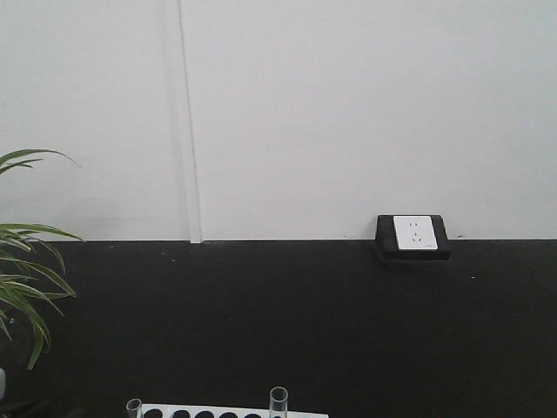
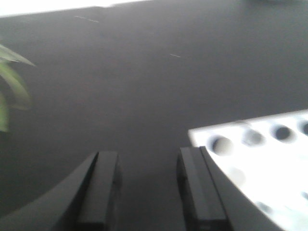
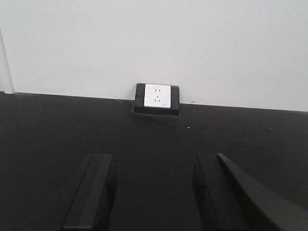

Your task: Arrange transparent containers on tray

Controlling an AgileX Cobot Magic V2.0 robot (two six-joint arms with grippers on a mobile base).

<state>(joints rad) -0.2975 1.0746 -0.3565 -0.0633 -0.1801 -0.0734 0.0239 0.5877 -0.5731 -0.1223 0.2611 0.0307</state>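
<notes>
Two transparent containers stand upright in a white rack (image 1: 235, 413) at the bottom edge of the front view; only their rims show, one (image 1: 278, 399) taller and one (image 1: 133, 407) at the rack's left end. The tray is this rack. My left gripper (image 2: 147, 192) is open over the black table, and nothing lies between its fingers. The rack's far-left corner (image 2: 260, 159) with dark holes lies just right of its right finger (image 2: 197, 187). My right gripper (image 3: 151, 192) is open and empty above bare black table, facing the wall.
A black wall socket box (image 1: 413, 237) with a white face sits where the table meets the white wall, also in the right wrist view (image 3: 157, 98). Green plant leaves (image 1: 22, 270) hang over the table's left side, blurred in the left wrist view (image 2: 12, 86).
</notes>
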